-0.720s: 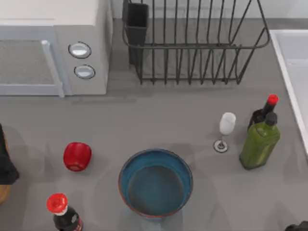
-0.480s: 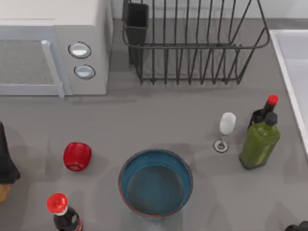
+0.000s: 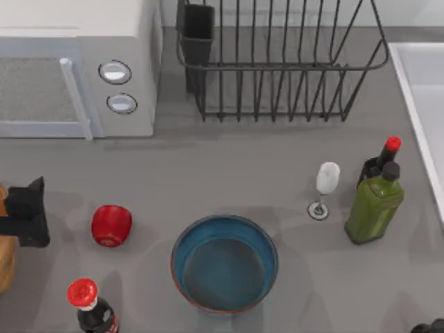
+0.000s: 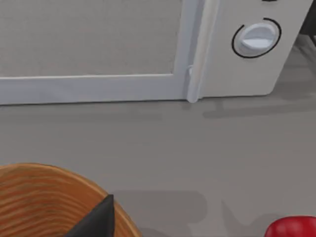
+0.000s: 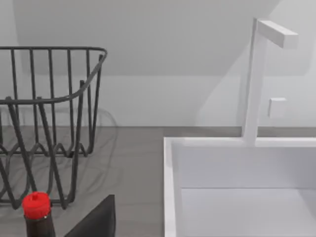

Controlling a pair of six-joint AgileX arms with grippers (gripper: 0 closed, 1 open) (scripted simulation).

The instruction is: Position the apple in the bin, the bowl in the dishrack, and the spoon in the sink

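A: Which arm is nearer the apple [image 3: 111, 225]?

B: My left gripper [image 3: 26, 220] is hovering at the table's left edge, just left of the apple, which is sitting on the table; whether its fingers are spread, I cannot tell.

A: And beyond?

B: The bowl [image 3: 224, 263] is sitting centre-front, the dishrack [image 3: 277, 66] at the back. My right arm is idling at the front-right corner.

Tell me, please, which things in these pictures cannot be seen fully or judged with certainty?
- Left gripper, top view: cut by the left edge, so its finger state is unclear.
- Right gripper, top view: cut off at the bottom right corner.
- Sink, top view: cut by the right edge; most of its basin lies outside.
- Apple, left wrist view: cut by the bottom edge.
- Wicker basket, left wrist view: its inside is partly out of frame.
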